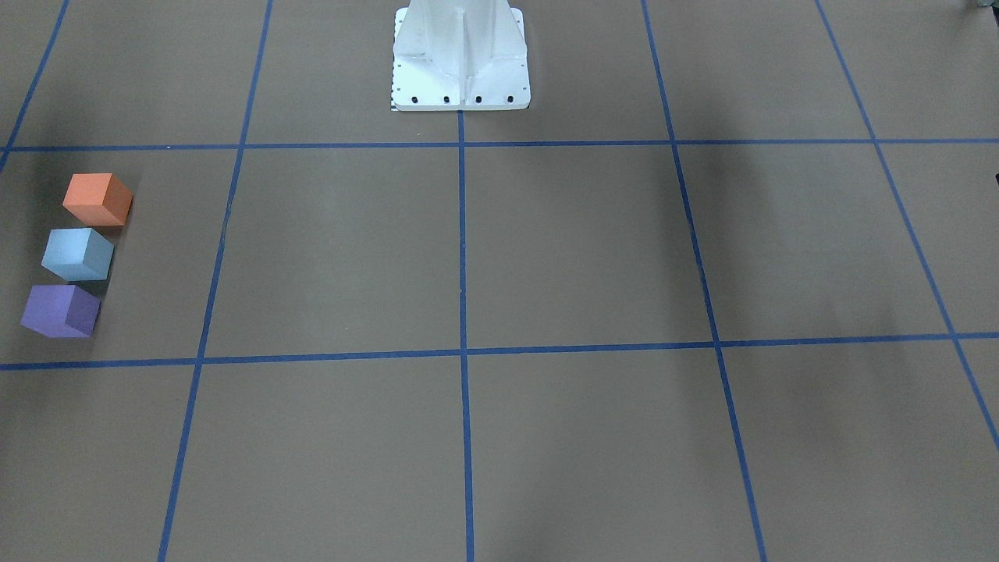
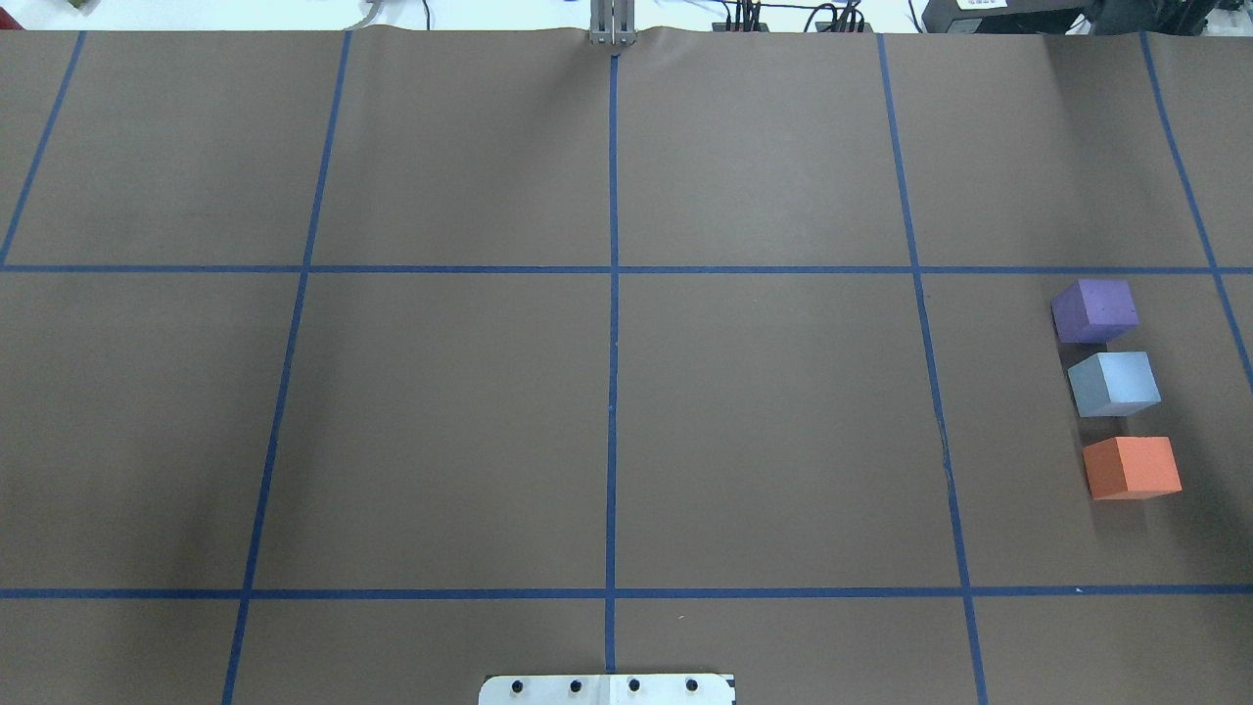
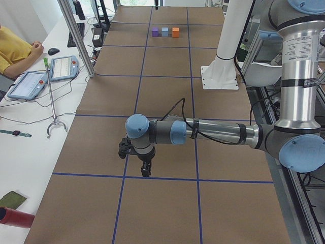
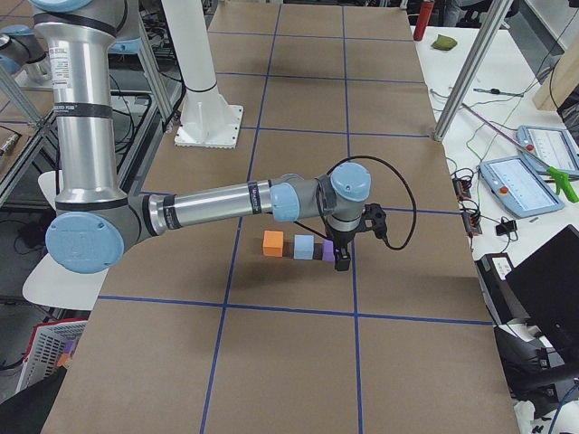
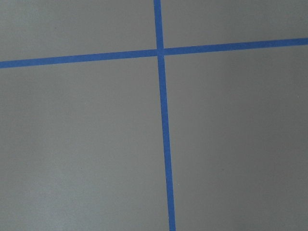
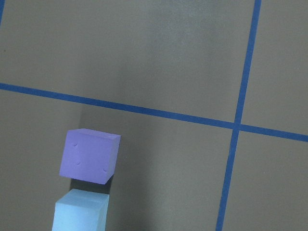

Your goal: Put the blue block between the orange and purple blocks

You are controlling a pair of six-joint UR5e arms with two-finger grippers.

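Blue block: the blue block point(image 2: 1113, 384) sits on the bench point(image 2: 764, 431) at the right edge of the overhead view. The purple block point(image 2: 1094, 310) is just above it and the orange block point(image 2: 1131, 467) just below, and the three make one short column.
Spacing: there are narrow gaps on both sides of the blue block. The gap toward the orange block looks slightly wider.
Task stage: judged from this layout, the placement is done and only the withdrawal is left.
Right claw: the right claw point(image 4: 342, 262) hangs at the purple end of the row in the right side view. It is well above the purple block, but I cannot tell whether it is wide or narrow.
Left claw: the left claw point(image 3: 145, 172) points down over bare bench at lower centre of the left side view, well apart from the blocks. I cannot tell its opening either.
Doing the withdrawal well: the right claw is already high enough to move sideways, so a finger will not clip the purple block and push the row out of line.
Overhead and front views: both show the whole row and its gaps, but neither arm appears in them.
Side views: only these show the arms, and the blocks look small in them.
Right wrist view: it shows the purple block and the top of the blue one at lower left. The orange block is out of frame.
Left wrist view: it shows only crossing blue tape lines point(image 5: 161, 50).
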